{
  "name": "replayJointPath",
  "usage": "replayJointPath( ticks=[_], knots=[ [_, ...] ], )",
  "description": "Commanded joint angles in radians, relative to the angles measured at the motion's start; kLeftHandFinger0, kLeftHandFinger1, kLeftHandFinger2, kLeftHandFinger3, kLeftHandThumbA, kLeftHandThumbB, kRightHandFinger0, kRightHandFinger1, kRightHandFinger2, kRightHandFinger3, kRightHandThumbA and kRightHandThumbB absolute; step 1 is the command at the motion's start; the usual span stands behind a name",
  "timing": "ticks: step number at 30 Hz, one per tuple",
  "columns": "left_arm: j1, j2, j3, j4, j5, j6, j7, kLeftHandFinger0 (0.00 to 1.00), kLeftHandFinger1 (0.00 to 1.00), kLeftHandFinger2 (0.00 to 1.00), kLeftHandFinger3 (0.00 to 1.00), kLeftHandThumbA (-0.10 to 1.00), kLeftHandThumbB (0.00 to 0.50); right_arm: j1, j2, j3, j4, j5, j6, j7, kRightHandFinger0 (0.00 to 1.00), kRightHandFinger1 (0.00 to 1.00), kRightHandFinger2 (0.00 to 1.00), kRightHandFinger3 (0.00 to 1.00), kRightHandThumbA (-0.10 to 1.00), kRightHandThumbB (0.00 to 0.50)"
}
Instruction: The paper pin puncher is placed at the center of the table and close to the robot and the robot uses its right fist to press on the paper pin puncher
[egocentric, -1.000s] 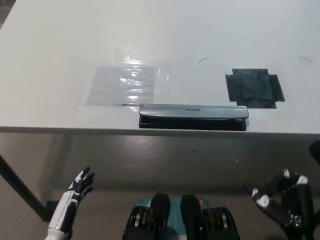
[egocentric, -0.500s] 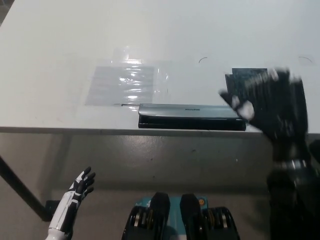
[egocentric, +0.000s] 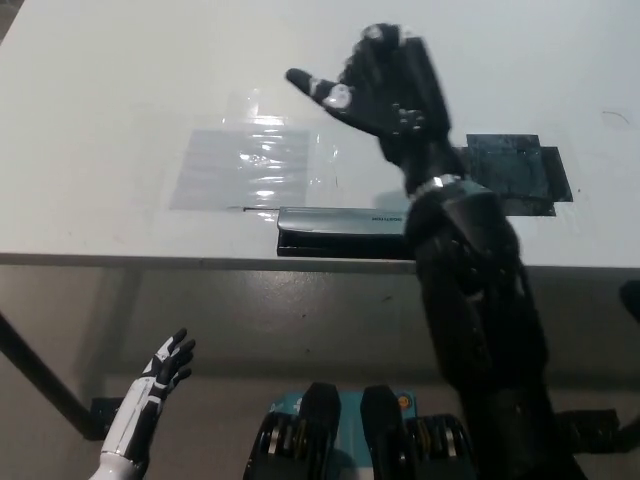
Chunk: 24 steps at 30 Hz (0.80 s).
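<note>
The paper pin puncher (egocentric: 340, 232) lies along the near edge of the table (egocentric: 100, 120); the black right hand (egocentric: 385, 85) hangs above and beyond it, fingers curled in, holding nothing; a clear plastic sheet (egocentric: 250, 165) lies just beyond the puncher's left end; the white left hand (egocentric: 160, 375) rests below the table edge, fingers apart.

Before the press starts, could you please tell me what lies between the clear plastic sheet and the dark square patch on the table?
In the head view, the black right robot hand hangs between the clear plastic sheet and the dark patch.
</note>
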Motion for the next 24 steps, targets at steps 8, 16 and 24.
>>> replayJointPath(
  ticks=[8,16,24],
  knots=[
    [-0.012,0.029,-0.010,-0.035,0.005,-0.029,-0.024,1.00,1.00,1.00,1.00,1.00,0.235,-0.039,0.033,-0.014,0.229,-0.039,-0.145,-0.034,0.00,0.00,0.17,0.06,1.00,0.199],
    [-0.016,0.034,-0.008,-0.038,0.004,-0.031,-0.024,1.00,1.00,1.00,1.00,1.00,0.238,0.000,-0.007,-0.030,0.378,-0.040,-0.259,-0.001,0.00,0.01,0.23,0.13,1.00,0.171],
    [-0.014,0.027,-0.014,-0.039,0.013,-0.024,-0.022,1.00,1.00,1.00,1.00,1.00,0.224,0.057,-0.045,-0.017,0.538,-0.078,-0.349,-0.017,0.00,0.14,0.39,0.32,1.00,0.178]
  ],
)
